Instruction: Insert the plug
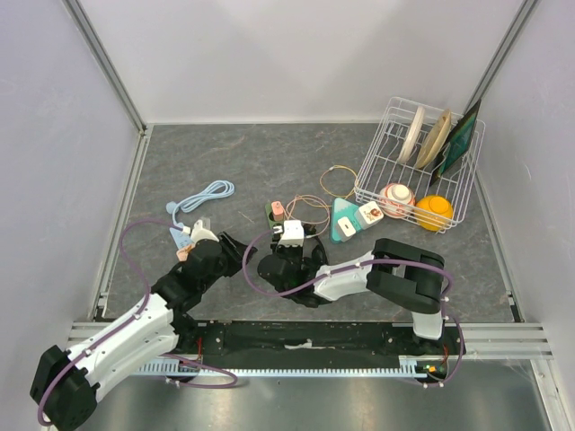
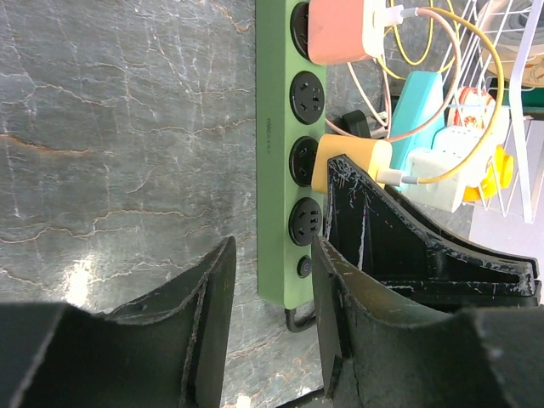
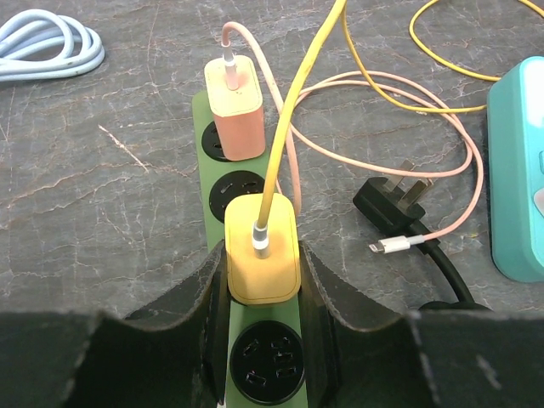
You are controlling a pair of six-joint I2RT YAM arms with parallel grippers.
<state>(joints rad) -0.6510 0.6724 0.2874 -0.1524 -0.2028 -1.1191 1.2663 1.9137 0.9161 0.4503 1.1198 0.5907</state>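
The yellow plug point(image 3: 262, 251) sits over the third socket of the green power strip point(image 3: 263, 357), clamped at its two sides by the right fingers point(image 3: 191, 306). Its prongs are hidden, so we cannot tell whether it is fully home or only resting on the socket face.

To do this step well, we judge that we should press straight down along the plug's own axis and keep its body square to the strip. We should let go only once its base lies flush against the green face. Any tilt toward the pink plug point(image 3: 236, 110), two sockets further along, could jam the prongs.

The plug's long axis stands up from the strip. Its cable end faces the wrist camera and the yellow cable point(image 3: 293, 93) rises from it, so its prong end points down at the socket. The strip lies flat on the bench point(image 3: 102, 187), its length running away from the right wrist.

The left fingers point(image 2: 208, 314) stand parted at the strip's near end, clamping nothing we can see. We cannot tell whether they touch it.
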